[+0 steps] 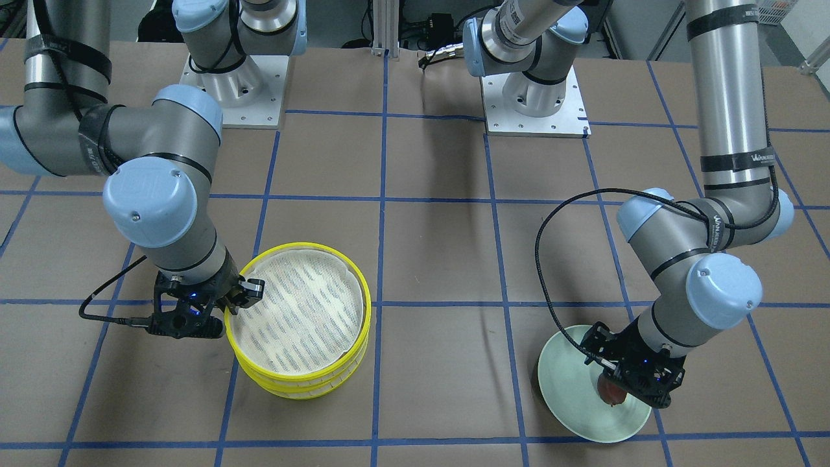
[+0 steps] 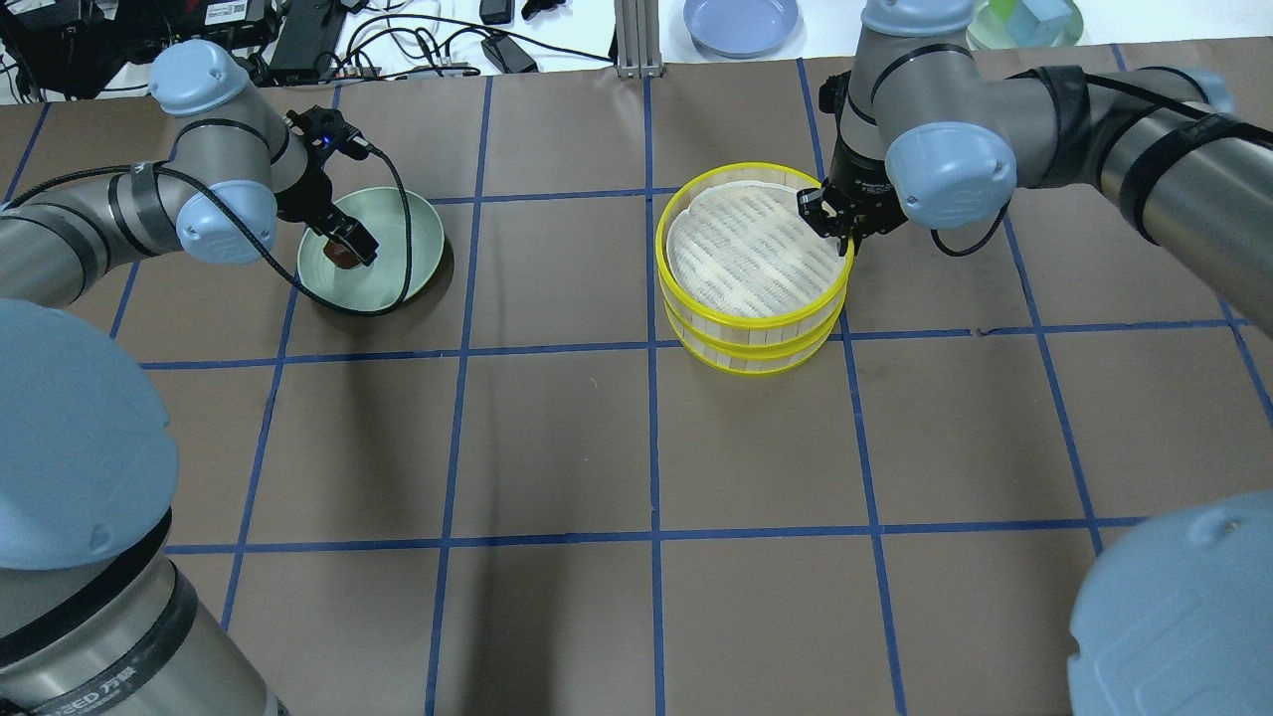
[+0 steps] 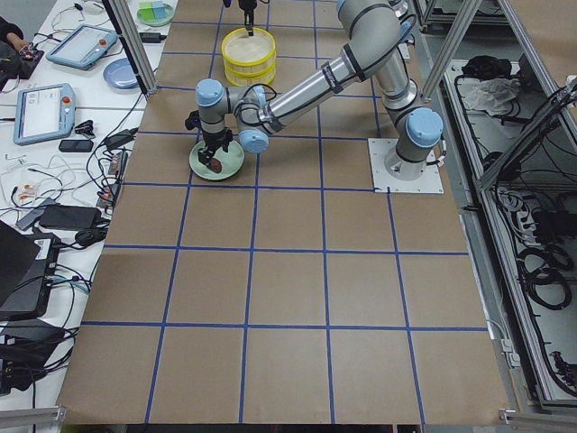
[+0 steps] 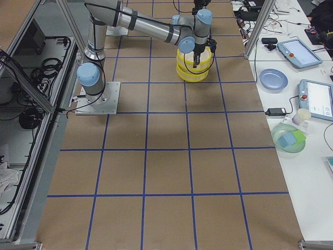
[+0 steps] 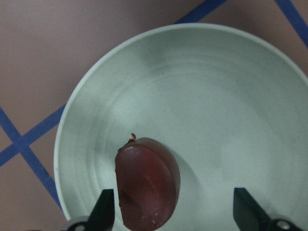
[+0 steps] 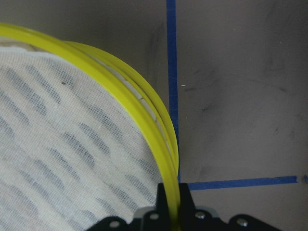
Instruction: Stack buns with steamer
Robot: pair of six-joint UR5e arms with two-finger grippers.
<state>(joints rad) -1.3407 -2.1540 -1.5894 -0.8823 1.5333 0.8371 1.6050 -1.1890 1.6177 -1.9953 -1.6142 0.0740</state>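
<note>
Two yellow-rimmed steamer tiers (image 2: 753, 298) are stacked; the upper tier's white liner (image 1: 298, 311) is bare. My right gripper (image 2: 840, 224) is shut on the upper tier's rim (image 6: 139, 110), with one finger inside and one outside in the right wrist view (image 6: 171, 197). The dark reddish-brown bun (image 5: 147, 185) lies on the mint-green plate (image 5: 216, 96). My left gripper (image 5: 175, 211) is open just above the plate and straddles the bun (image 2: 343, 257), which sits close to one finger. The cream-white bun is out of view.
The left wrist cable loops over the plate (image 2: 408, 234). A blue plate (image 2: 741, 20) and a green bowl of blocks (image 2: 1024, 20) sit on the bench beyond the table's far edge. Blue tape lines grid the brown table.
</note>
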